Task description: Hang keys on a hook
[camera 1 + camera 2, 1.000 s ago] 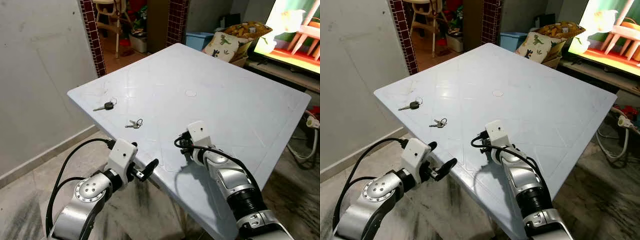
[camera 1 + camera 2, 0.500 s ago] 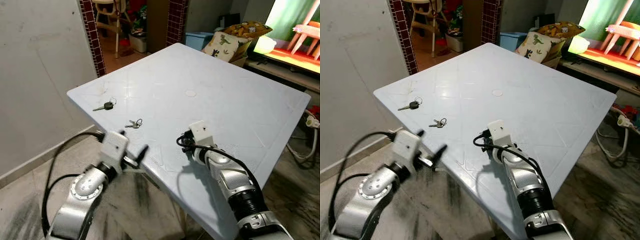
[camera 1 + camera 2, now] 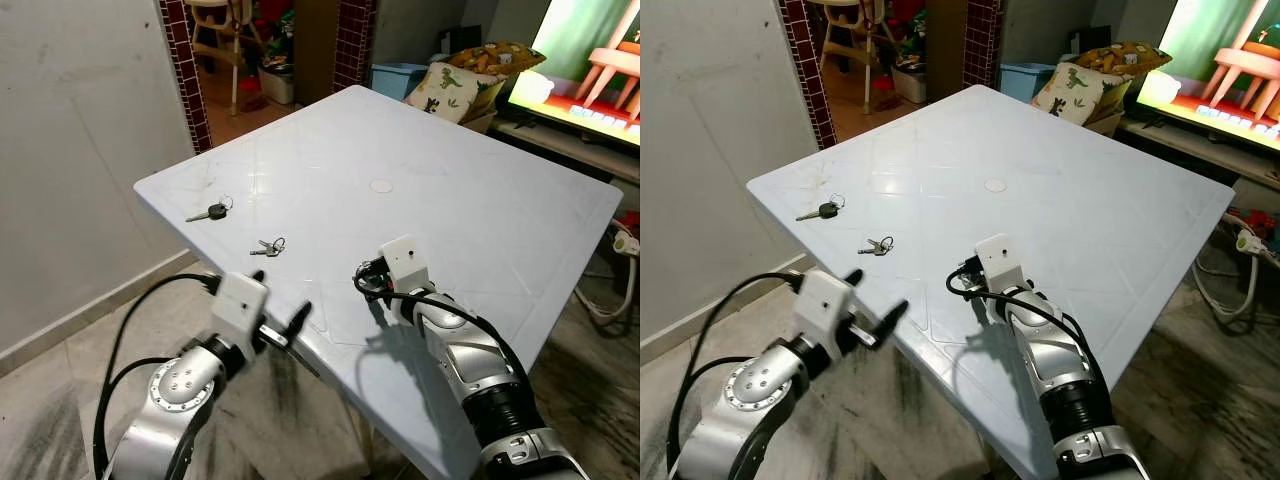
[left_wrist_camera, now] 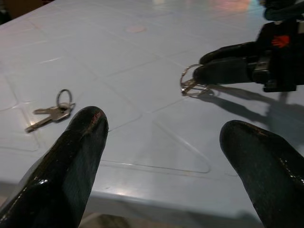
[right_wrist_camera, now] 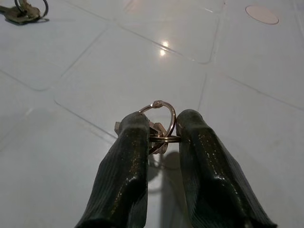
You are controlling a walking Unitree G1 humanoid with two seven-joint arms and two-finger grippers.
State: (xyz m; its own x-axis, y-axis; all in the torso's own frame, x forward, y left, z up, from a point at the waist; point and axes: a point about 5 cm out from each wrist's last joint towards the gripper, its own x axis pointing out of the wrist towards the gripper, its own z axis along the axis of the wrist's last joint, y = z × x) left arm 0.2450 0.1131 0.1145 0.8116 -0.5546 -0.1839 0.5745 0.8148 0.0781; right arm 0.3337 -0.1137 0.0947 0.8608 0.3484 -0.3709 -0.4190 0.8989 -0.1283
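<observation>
On the white table (image 3: 480,200), my right gripper (image 3: 362,286) is shut on a set of keys on a brass ring (image 5: 164,107), held just above the tabletop. Its two black fingers (image 5: 128,156) pinch the ring between them. The same ring (image 4: 189,84) shows in the left wrist view. A second small bunch of keys (image 3: 268,246) lies on the table ahead of my left gripper (image 3: 282,305). That gripper is open at the table's near edge with nothing in it. A black-headed key (image 3: 210,211) lies further left.
A plain wall (image 3: 70,150) stands close on the left, with a brick-edged doorway and a high chair (image 3: 215,30) beyond. A dinosaur cushion (image 3: 450,88), a blue bin (image 3: 395,75) and a lit screen (image 3: 590,60) stand behind the table. Cables (image 3: 615,290) lie on the floor at right.
My left gripper has risen a little. The right gripper has risen slightly, still holding the ring.
</observation>
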